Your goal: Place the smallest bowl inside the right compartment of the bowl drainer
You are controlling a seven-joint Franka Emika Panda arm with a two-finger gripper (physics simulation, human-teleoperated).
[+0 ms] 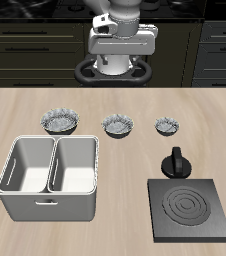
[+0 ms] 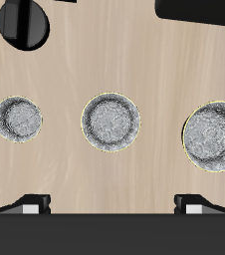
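Three alike grey-and-white frilly bowls stand in a row across the middle of the table. The smallest bowl (image 1: 167,125) is at the end of the row farthest from the bowl drainer (image 1: 25,188); it also shows in the wrist view (image 2: 20,118). The mid-sized bowl (image 1: 118,125) (image 2: 112,123) is in the middle, and the largest bowl (image 1: 61,121) (image 2: 216,134) is just behind the drainer. The drainer is a light grey tub with two deep, empty bins, near the table's front edge. My gripper (image 1: 115,62) (image 2: 114,207) hangs high above the table's back, open and empty, roughly above the mid-sized bowl.
A black square stove plate (image 1: 190,210) lies near the front edge, on the smallest bowl's side. A small black upright object (image 1: 176,163) (image 2: 25,25) stands between the stove plate and the smallest bowl.
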